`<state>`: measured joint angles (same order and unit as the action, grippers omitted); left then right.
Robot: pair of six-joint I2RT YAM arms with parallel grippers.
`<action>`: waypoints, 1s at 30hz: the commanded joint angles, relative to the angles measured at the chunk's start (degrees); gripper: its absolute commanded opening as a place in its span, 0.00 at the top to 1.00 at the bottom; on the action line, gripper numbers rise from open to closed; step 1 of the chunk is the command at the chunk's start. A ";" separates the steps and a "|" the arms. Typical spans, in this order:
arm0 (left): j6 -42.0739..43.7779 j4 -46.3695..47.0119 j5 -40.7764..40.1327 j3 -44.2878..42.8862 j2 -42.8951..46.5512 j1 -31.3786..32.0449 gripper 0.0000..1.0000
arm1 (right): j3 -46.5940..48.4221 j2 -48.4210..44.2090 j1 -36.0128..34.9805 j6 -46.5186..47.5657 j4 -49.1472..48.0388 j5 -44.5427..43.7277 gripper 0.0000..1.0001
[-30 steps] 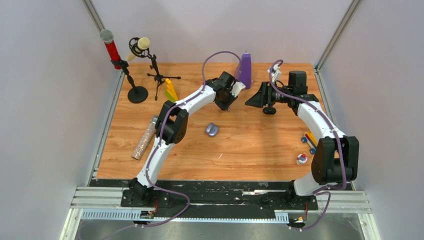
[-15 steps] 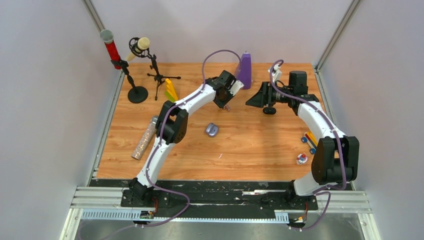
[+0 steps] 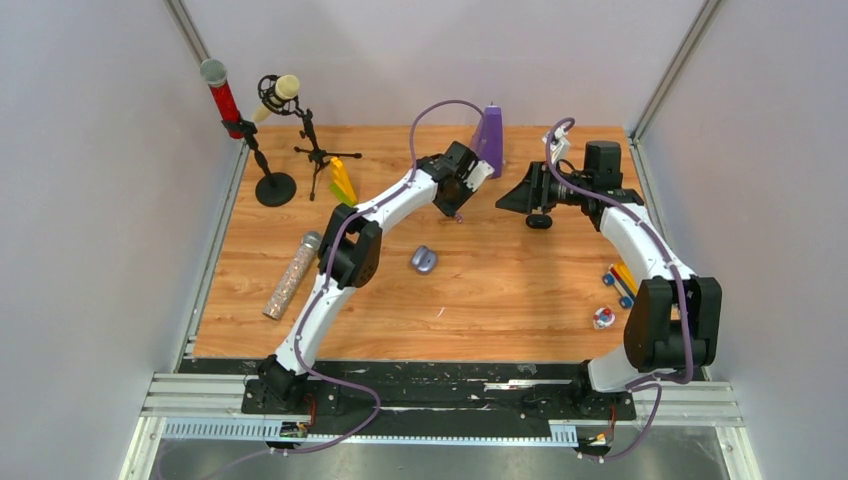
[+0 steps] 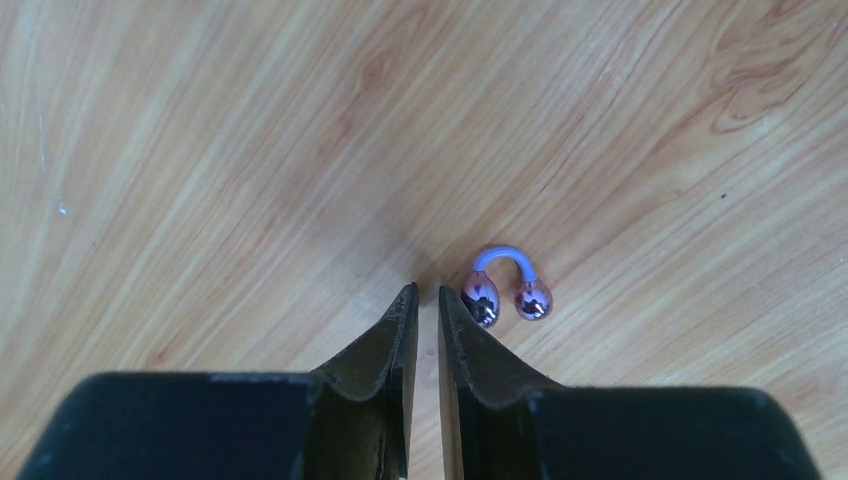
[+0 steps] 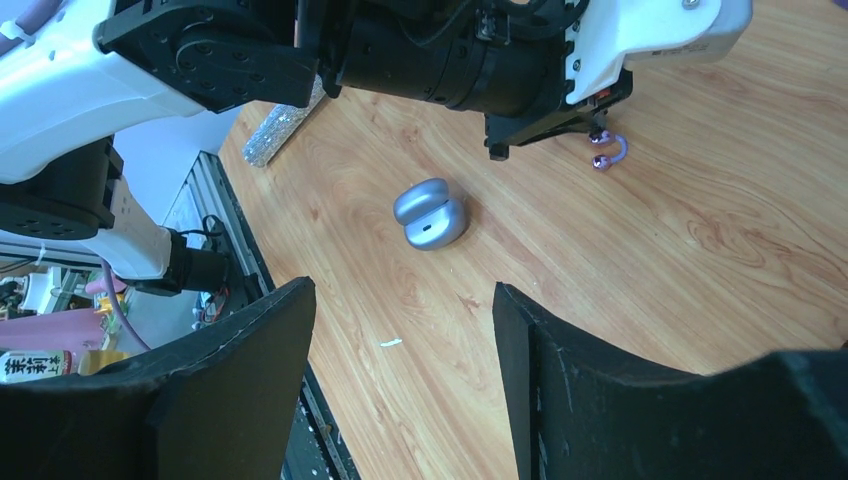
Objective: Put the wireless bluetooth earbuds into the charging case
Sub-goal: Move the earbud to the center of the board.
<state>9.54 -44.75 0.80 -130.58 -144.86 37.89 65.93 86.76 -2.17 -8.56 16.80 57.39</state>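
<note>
A wooden table holds everything; places are given from the case. The left arm stretches past the case toward the far side, and the right arm bends in from the case's right. The right gripper hangs beyond and right of the case, its jaws spread wide with nothing between them. The left gripper points down at the wood beyond the case, clenched to a thin slit and grasping nothing. The case is a small grey oval lying on the wood. The earbuds – two glossy purple buds joined by a pale loop – lie on the table beyond the case, apart from it, just beside the left gripper's fingertip.
</note>
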 commanded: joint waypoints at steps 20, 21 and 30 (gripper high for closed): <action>-1.12 -2.91 12.80 -8.57 -5.46 5.90 0.76 | 0.26 -4.36 3.88 -1.19 -2.56 3.65 0.33; -1.19 -2.90 13.12 -8.69 -5.53 6.16 0.75 | 0.25 -4.48 4.00 -1.28 -2.56 3.76 0.33; -2.74 -1.56 13.76 -11.85 -6.06 8.21 0.72 | -0.01 -5.69 5.62 -1.91 -2.90 4.65 0.33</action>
<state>8.88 -46.48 13.54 -140.07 -150.47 45.60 65.91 83.77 2.50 -9.80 16.45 59.96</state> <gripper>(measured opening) 0.278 0.667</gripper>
